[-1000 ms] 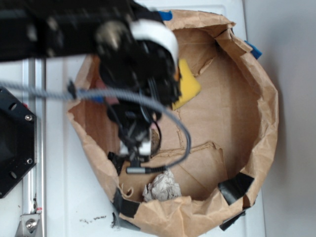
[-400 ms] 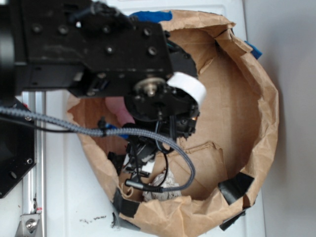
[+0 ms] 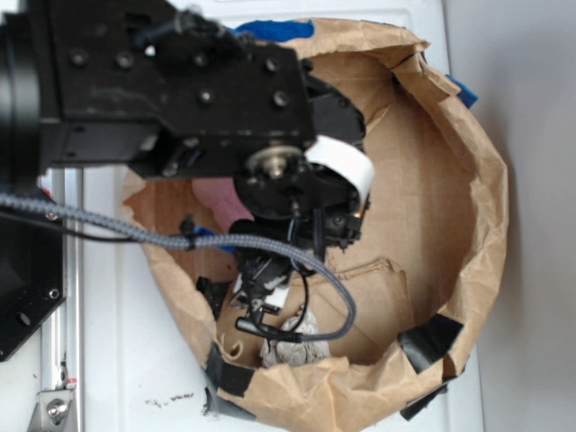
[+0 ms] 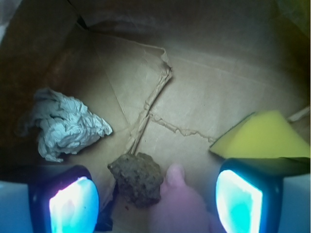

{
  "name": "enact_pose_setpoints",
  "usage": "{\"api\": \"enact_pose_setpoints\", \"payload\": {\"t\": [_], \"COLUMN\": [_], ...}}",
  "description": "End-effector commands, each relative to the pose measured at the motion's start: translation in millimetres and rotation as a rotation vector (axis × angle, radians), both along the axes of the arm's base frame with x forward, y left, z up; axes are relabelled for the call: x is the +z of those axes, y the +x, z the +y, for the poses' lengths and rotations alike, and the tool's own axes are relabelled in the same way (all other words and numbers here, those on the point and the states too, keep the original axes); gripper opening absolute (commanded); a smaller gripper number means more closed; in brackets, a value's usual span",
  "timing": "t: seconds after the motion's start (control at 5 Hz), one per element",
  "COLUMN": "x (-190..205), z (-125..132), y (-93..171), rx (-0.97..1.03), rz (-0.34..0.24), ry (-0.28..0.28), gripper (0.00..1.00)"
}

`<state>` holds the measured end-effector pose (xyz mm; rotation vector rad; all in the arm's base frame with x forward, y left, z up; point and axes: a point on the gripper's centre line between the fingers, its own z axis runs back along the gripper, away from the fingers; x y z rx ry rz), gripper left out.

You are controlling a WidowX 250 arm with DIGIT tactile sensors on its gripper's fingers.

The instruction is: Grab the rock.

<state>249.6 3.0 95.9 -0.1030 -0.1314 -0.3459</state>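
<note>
Claw (image 4: pixel 155 199) spread wide, empty, low over the floor of the brown paper basin (image 3: pixel 486 207). Rock (image 4: pixel 137 177) lies between the pads, nearer the left one, touching a pink lump (image 4: pixel 180 204). Risk: closing here could catch the pink lump too, or nudge the rock sideways. Crumpled grey wad (image 4: pixel 65 124) and yellow sponge (image 4: pixel 262 136) sit clear.
</note>
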Motion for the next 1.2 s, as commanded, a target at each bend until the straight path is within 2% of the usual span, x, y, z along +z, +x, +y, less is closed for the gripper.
{"api": "enact_pose_setpoints", "payload": {"t": [0.0, 0.8, 1.0], "x": [-6, -44, -46], "z": [3, -4, -8], "y": [15, 15, 11], "rx": [-0.056, -0.119, -0.143], "rz": [-0.068, -0.052, -0.047], "ry": [0.013, 0.064, 0.05], "gripper": [1.0, 1.0, 1.0]}}
